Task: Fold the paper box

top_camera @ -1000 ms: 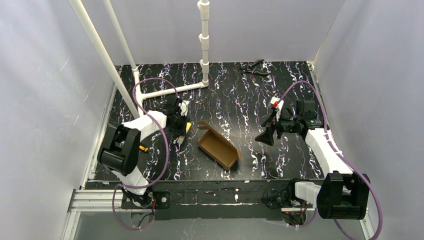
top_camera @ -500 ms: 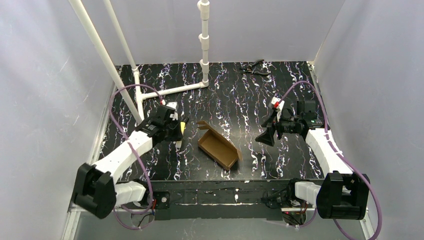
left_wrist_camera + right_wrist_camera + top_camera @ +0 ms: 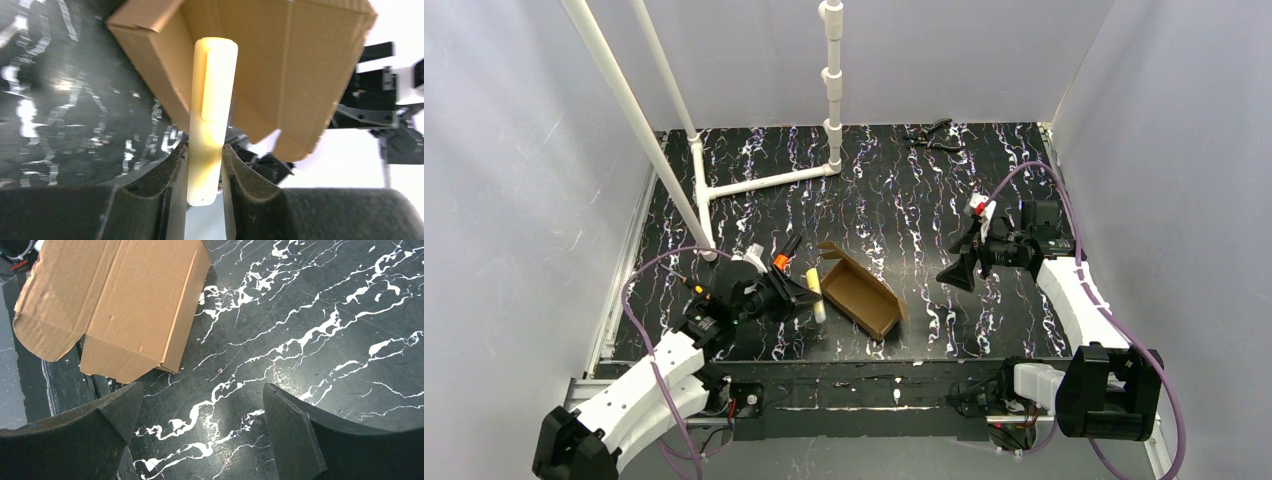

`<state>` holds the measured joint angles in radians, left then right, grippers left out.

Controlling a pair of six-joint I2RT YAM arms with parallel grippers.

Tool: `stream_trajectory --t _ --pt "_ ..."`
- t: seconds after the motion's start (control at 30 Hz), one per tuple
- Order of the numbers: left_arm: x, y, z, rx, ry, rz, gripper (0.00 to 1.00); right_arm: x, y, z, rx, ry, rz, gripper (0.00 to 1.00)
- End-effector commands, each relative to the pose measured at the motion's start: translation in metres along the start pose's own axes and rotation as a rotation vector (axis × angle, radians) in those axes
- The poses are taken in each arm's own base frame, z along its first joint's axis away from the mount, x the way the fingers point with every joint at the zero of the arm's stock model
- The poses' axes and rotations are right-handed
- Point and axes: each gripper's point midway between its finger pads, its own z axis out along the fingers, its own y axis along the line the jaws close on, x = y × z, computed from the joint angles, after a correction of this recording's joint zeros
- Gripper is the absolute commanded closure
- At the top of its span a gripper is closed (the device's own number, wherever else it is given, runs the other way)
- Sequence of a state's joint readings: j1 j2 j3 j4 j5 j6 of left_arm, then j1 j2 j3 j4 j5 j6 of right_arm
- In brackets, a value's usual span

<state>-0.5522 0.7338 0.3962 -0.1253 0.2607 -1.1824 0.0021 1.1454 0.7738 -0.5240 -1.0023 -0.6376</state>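
Observation:
The paper box [image 3: 861, 292] is a brown cardboard tray lying open-topped near the table's middle, with one flap up at its far-left end. It also fills the top of the left wrist view [image 3: 280, 65] and the upper left of the right wrist view [image 3: 130, 305]. My left gripper [image 3: 809, 291] sits at the box's left side, shut on a pale yellow stick [image 3: 212, 100] whose tip points at the box wall. My right gripper [image 3: 954, 272] hovers to the right of the box, open and holding nothing [image 3: 201, 390].
An orange-tipped black marker [image 3: 782, 258] shows just behind the left gripper. Black pliers [image 3: 932, 135] lie at the back. A white pipe frame [image 3: 764, 180] stands at the back left. Grey walls enclose the black marbled table [image 3: 924, 200].
The left arm has swung from the back left down toward the near side, carrying the yellow stick up to the box's left side. The right arm has not moved.

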Motion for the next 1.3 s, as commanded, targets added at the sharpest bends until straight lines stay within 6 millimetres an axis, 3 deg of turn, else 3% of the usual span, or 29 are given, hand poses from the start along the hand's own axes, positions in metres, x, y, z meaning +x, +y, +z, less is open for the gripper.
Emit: stream_trajectory --t 0.0,0.33,0.4,0.53,0.57,0.63,0.77,0.97,1.13,1.27 --pt "0.008 -0.047 0.003 0.139 -0.009 -0.179 1.00 -0.009 0.003 -0.006 0.000 -0.035 -0.035 0.01" --pt "0.013 -0.062 0.046 -0.007 -0.033 -0.299 1.00 -0.010 0.004 -0.007 -0.002 -0.039 -0.041 0.02" --pt "0.007 -0.064 0.071 -0.063 -0.055 -0.288 0.86 -0.011 0.005 -0.008 -0.002 -0.038 -0.048 0.02" --pt "0.020 -0.063 0.087 -0.098 0.017 -0.205 0.55 -0.011 0.006 -0.008 -0.003 -0.036 -0.054 0.01" --pt "0.023 -0.053 0.084 -0.124 0.029 -0.171 0.50 -0.011 0.006 -0.008 -0.003 -0.035 -0.055 0.02" --pt "0.034 -0.028 0.061 -0.115 0.072 -0.009 0.29 -0.009 0.005 -0.008 -0.004 -0.030 -0.053 0.02" --pt "0.019 -0.022 0.032 -0.103 0.020 0.239 0.24 -0.008 0.005 -0.008 -0.003 -0.028 -0.052 0.02" --pt "-0.043 0.022 -0.018 -0.373 -0.164 0.653 0.20 -0.007 0.005 -0.007 -0.004 -0.026 -0.047 0.02" --pt "-0.090 0.013 -0.032 -0.437 -0.326 0.914 0.18 -0.005 0.003 -0.007 -0.003 -0.021 -0.042 0.02" --pt "-0.121 0.013 -0.027 -0.481 -0.340 0.997 0.10 -0.005 0.002 -0.007 0.003 -0.018 -0.041 0.01"
